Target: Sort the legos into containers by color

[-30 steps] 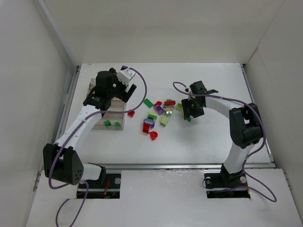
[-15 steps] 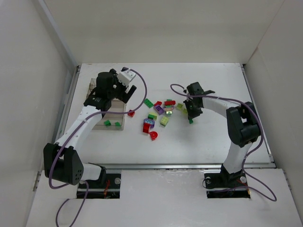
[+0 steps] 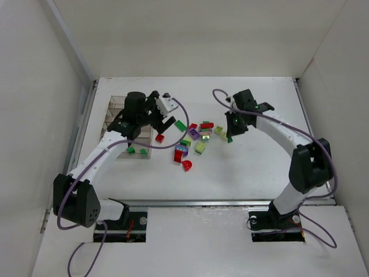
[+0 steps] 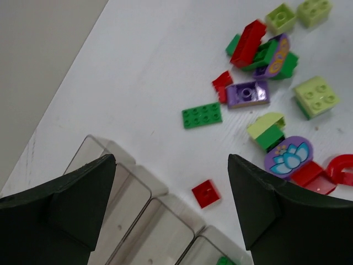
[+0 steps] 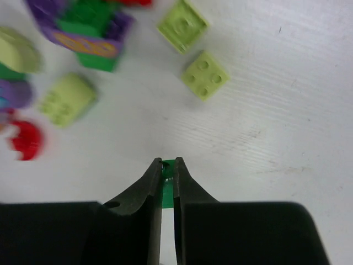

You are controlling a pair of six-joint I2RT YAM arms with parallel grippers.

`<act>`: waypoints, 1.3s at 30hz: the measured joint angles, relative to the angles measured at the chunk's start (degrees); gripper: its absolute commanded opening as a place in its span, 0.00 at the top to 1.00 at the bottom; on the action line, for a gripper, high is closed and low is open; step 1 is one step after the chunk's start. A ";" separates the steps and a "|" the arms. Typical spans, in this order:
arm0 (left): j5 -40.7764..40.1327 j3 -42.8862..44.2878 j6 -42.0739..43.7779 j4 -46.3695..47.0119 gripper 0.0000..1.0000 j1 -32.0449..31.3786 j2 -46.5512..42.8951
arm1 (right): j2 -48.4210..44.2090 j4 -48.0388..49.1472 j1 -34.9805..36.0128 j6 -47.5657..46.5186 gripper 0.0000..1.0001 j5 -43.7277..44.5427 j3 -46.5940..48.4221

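Note:
The legos (image 3: pixel 196 135) lie in a loose pile of red, green, yellow-green and purple at mid-table. My right gripper (image 3: pixel 230 136) hangs just right of the pile, shut on a thin green lego (image 5: pixel 168 187) that stands upright between its fingertips (image 5: pixel 168 163). Two yellow-green bricks (image 5: pixel 205 74) lie ahead of it. The clear container (image 3: pixel 115 107) sits at the left with two green bricks (image 3: pixel 131 150) in its near row. My left gripper (image 3: pixel 163 122) is open above the container's right end (image 4: pixel 127 221), and a small red lego (image 4: pixel 206 193) lies on the table between its fingers.
White walls close in the table on the left, back and right. A metal rail (image 3: pixel 230 202) runs along the near edge. A red arch piece (image 3: pixel 187 165) and a purple-blue brick (image 3: pixel 181 150) lie nearest the arms. The purple cables loop beside both wrists.
My right gripper shut on the green lego and rose away from the table. My left gripper swung right, from over the container toward the pile, its jaws narrowing slightly.

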 measured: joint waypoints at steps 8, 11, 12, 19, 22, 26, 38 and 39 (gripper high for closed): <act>4.96 7.02 -11.21 8.76 0.18 -5.70 4.02 | -12.57 14.86 0.00 20.59 1.00 -6.49 11.41; 9.70 13.35 -20.57 13.92 0.17 -5.77 7.76 | -14.78 23.93 1.16 26.05 1.00 -5.20 12.35; 11.13 14.60 -24.28 15.93 0.17 -5.77 8.55 | -14.73 26.12 1.86 27.30 1.00 -4.66 13.00; 15.98 19.47 -46.82 27.26 0.22 -6.71 12.52 | -13.88 30.45 7.39 32.37 1.00 2.47 13.29; 17.11 20.15 -50.66 28.59 0.24 -7.56 13.55 | -13.99 30.95 8.59 33.11 1.00 5.20 12.90; 17.33 20.17 -51.54 28.39 0.33 -8.50 13.88 | -14.01 31.10 8.81 33.86 1.00 7.58 12.44; 13.55 23.69 -49.55 21.29 0.68 -9.35 16.55 | -14.05 31.65 8.94 34.45 1.00 8.72 11.52; 13.66 23.76 -49.57 21.03 0.70 -9.35 16.59 | -14.05 31.65 8.94 34.42 1.00 8.70 11.50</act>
